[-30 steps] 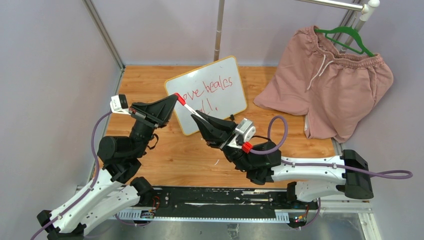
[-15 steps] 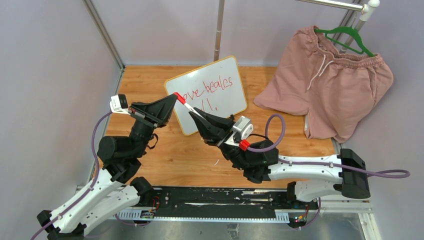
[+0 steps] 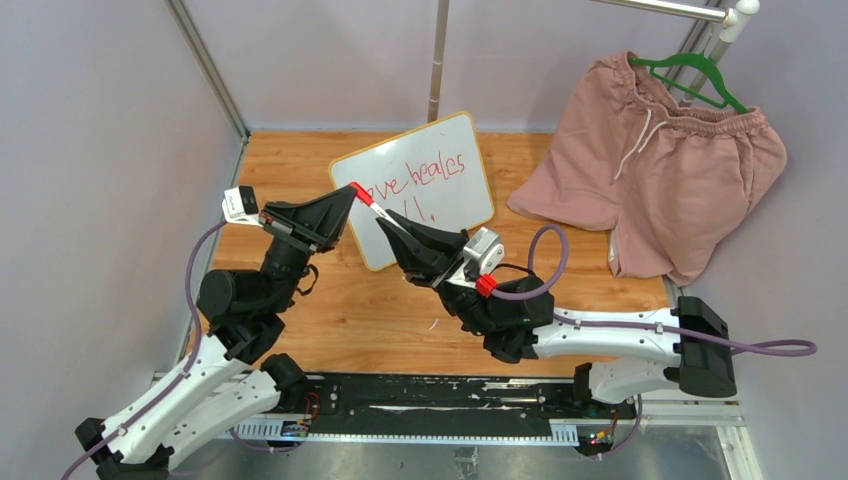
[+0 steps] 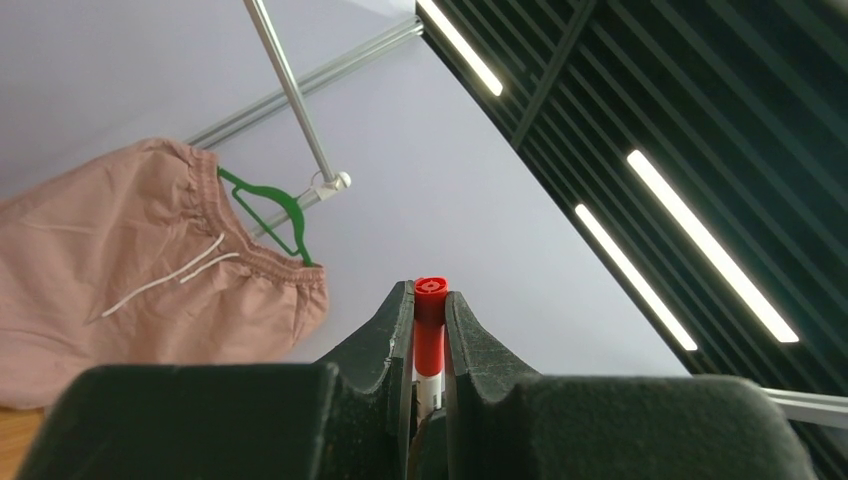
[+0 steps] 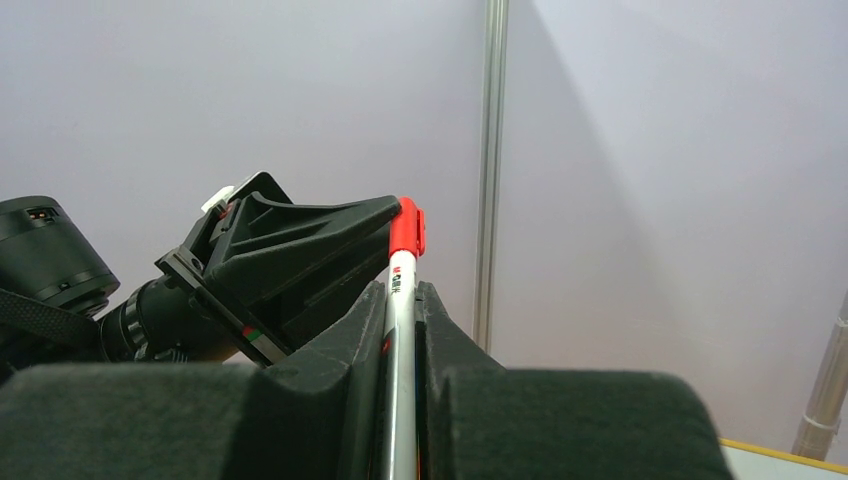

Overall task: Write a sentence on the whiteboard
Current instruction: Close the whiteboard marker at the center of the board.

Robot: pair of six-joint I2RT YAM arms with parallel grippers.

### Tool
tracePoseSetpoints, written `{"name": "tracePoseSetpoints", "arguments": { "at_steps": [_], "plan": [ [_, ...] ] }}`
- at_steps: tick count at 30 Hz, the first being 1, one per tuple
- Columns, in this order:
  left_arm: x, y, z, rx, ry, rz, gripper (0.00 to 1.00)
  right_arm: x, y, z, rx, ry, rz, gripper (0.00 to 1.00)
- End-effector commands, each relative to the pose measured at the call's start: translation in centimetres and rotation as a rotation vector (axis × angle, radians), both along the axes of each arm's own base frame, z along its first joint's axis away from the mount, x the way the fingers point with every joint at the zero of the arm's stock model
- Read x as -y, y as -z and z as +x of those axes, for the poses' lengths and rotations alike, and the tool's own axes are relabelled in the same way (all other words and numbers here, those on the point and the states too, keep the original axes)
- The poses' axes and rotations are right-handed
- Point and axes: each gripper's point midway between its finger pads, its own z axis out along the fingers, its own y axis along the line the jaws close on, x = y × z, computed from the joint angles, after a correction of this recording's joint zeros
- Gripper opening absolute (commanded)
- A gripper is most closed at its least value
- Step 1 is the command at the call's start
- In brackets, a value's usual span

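Observation:
The whiteboard [image 3: 462,208] with its yellow-orange frame leans at the back of the wooden table, and its corner shows in the right wrist view [image 5: 790,458]. The sentence [image 3: 425,178] is on it in red, in two lines, partly hidden by the grippers. In front of the board's left edge both grippers hold one marker [image 3: 376,211]. My left gripper [image 3: 351,194] is shut on its red cap [image 4: 430,325]. My right gripper [image 3: 390,228] is shut on its white barrel [image 5: 400,330]. The cap [image 5: 405,224] shows at the left gripper's fingertips [image 5: 375,210].
Pink shorts [image 3: 660,170] hang on a green hanger [image 3: 690,68] from a rail at the back right and spill onto the table. A metal pole [image 3: 438,60] stands behind the board. Purple walls close the left, back and right sides.
The right arm has shifted slightly left and toward the left gripper. Both grippers stay shut on the marker, and the board has not moved.

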Motion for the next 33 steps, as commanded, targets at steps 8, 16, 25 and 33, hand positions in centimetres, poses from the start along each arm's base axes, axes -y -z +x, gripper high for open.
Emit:
{"name": "tracePoseSetpoints", "arguments": {
  "at_steps": [8, 16, 25, 33],
  "plan": [
    [1.9, 0.0, -1.3, 0.043, 0.101, 0.055, 0.00, -0.7, -0.7, 0.2, 0.006, -0.037, -0.002, 0.00],
    [0.6, -0.3, -1.3, 0.047, 0.051, 0.030, 0.05, -0.1, -1.0, -0.2, 0.010, -0.052, 0.012, 0.00],
    [0.7, -0.2, -1.2, 0.044, 0.052, 0.033, 0.13, -0.1, -0.8, -0.3, 0.008, -0.059, 0.012, 0.00],
    [0.6, -0.4, -1.2, 0.046, 0.045, 0.027, 0.18, 0.1, -0.9, -0.4, 0.011, -0.059, 0.013, 0.00]
  ]
}}
